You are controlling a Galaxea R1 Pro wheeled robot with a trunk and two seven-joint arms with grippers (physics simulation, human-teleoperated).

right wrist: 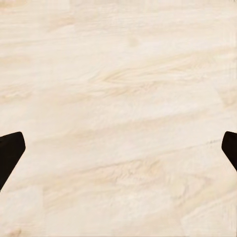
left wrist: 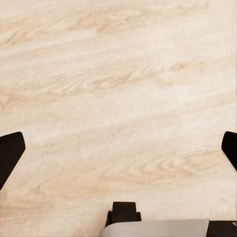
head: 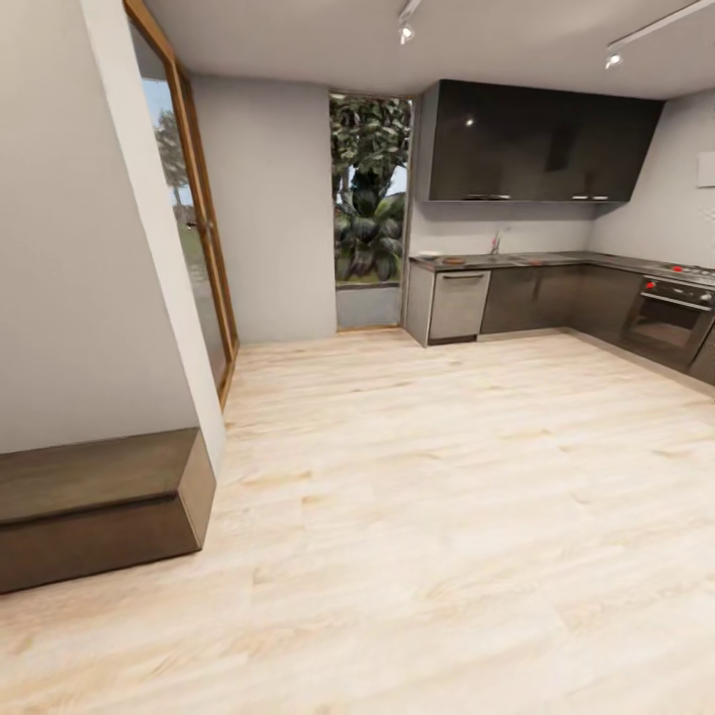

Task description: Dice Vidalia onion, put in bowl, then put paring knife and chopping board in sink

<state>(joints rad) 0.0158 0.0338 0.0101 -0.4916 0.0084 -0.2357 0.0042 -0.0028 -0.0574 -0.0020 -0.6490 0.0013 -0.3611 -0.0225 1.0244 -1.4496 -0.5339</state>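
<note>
To my near left sits a low dark bench point(head: 94, 506); both my left gripper point(left wrist: 118, 148) and right gripper point(right wrist: 118, 148) hang spread and empty over the pale wood floor point(head: 447, 516), since I'm in transit. Far right, the tabletop point(head: 556, 261) carries the sink, marked by its tap point(head: 495, 241); the onion is too small to tell.

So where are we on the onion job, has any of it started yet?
Nothing looks done. The robot is across the wooden floor from the countertop, where the tap marks the sink; the things on it are too small to tell apart. In hand: just the approach. Both wrist views look down at floor, with the left gripper and right gripper open and empty. Left: fetching, dicing, bowling the onion, then sinking knife and board.
</note>
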